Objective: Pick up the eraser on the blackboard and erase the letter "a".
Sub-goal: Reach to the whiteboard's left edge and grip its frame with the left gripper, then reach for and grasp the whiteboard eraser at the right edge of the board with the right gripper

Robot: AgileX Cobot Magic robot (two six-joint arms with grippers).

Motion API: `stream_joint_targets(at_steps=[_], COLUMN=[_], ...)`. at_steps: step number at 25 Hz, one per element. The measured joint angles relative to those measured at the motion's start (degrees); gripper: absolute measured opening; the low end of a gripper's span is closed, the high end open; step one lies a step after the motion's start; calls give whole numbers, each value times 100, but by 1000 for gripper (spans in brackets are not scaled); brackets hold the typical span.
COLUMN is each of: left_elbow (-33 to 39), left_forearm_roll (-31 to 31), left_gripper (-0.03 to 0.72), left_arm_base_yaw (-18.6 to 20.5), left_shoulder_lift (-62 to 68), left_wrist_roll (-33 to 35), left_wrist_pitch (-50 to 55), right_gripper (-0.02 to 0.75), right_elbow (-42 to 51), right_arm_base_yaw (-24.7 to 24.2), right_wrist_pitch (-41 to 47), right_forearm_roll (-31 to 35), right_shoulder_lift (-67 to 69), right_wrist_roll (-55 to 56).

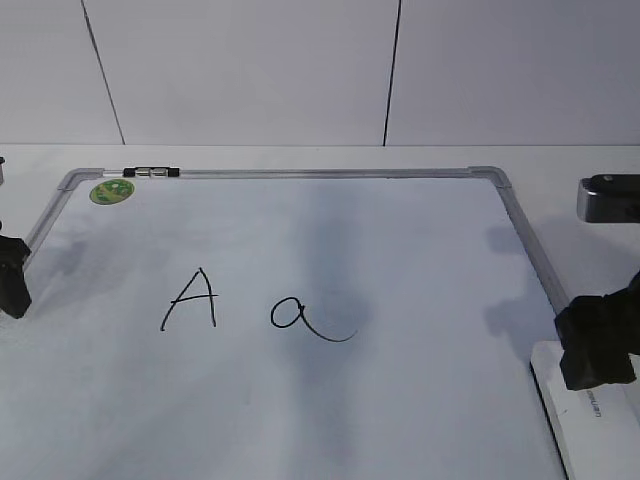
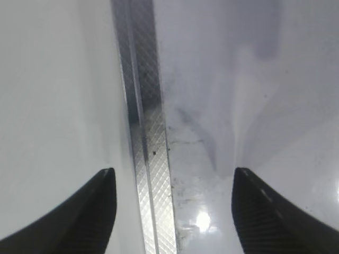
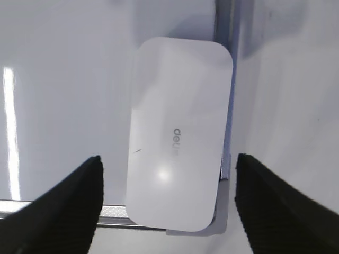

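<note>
The blackboard (image 1: pixel 400 250) is a white dry-erase board with a silver frame and a green sticker (image 1: pixel 111 191) at its far left corner. A capital "A" (image 1: pixel 191 299) and the small letter "a" (image 1: pixel 298 316) with a long tail are drawn mid-board. The white eraser (image 1: pixel 590 420) lies on the board's near right corner; it also shows in the right wrist view (image 3: pixel 177 135). My right gripper (image 3: pixel 168 203) (image 1: pixel 598 345) is open above the eraser, one finger on each side, apart from it. My left gripper (image 2: pixel 174 211) (image 1: pixel 12 275) is open and empty over the board's left frame (image 2: pixel 145 132).
A small black and silver clip (image 1: pixel 150 172) sits on the board's far frame. The dark and grey part at the right edge of the high view belongs to my right arm. A white wall rises behind the table.
</note>
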Motion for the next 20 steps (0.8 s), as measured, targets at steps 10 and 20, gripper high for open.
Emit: stream_joint_targets(at_steps=[10, 20], left_elbow=[0, -50], left_forearm_roll=[19, -67], left_gripper=[505, 504], left_arm_base_yaw=[0, 9], left_shoulder_lift=[10, 258], left_wrist_roll=[0, 0], left_wrist_pitch=[21, 47], right_gripper=[592, 592], right_elbow=[0, 0], right_arm_base_yaw=[0, 0], right_wrist_pitch=[-161, -161], right_forearm_roll=[-35, -47], right_shoulder_lift=[57, 57], right_wrist_roll=[10, 10])
